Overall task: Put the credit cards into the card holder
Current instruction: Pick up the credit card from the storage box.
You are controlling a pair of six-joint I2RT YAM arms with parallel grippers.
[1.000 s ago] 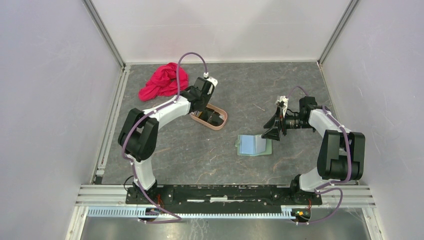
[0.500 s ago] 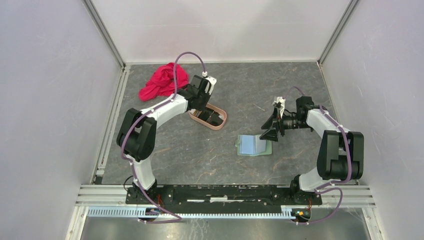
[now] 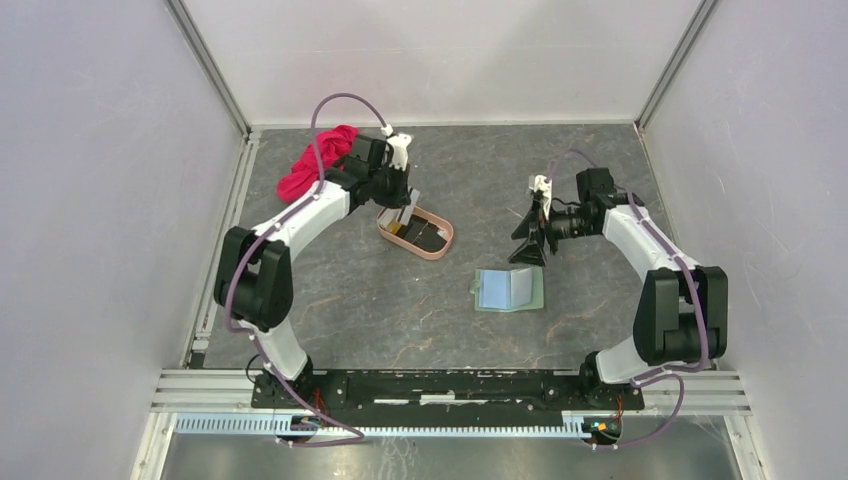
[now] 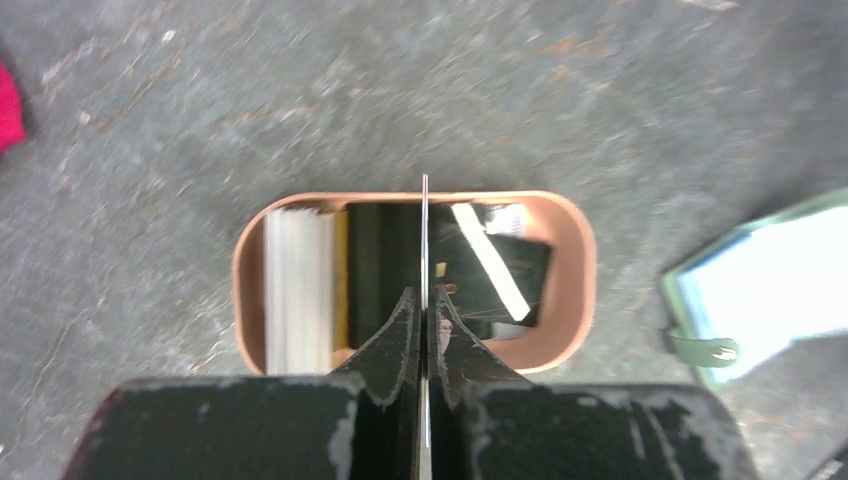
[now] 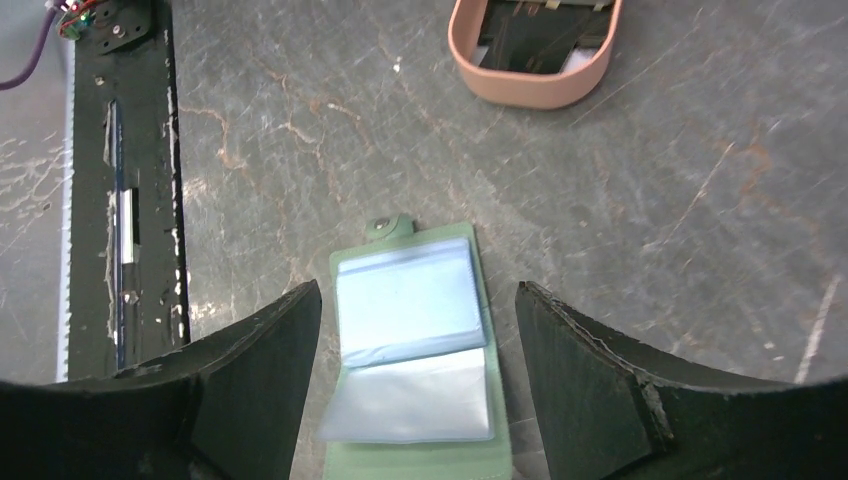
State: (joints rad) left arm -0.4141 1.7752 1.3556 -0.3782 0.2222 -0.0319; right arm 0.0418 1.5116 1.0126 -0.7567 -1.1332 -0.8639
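My left gripper [image 4: 424, 295] is shut on a thin credit card [image 4: 425, 230], seen edge-on, held above the pinkish-tan oval tray [image 4: 580, 250]. In the tray lie a silvery-white card [image 4: 298, 285], an orange sliver, and dark cards [image 4: 375, 270], one with a white stripe [image 4: 490, 265]. From above, the left gripper [image 3: 405, 200] hangs over the tray's far-left end [image 3: 447, 238]. The sage-green card holder [image 3: 508, 290] lies open, its pale blue pockets up [image 5: 410, 340]. My right gripper [image 5: 418, 290] is open and empty, above the holder's far side [image 3: 528, 248].
A red cloth [image 3: 320, 160] lies at the back left, behind the left arm. The tray also shows at the top of the right wrist view [image 5: 530, 90]. The holder's snap tab [image 5: 385, 228] points to the left, seen from above.
My left gripper has risen out of the tray and drawn back-left with a card pinched in it. My right gripper has moved up and back, away from the holder.
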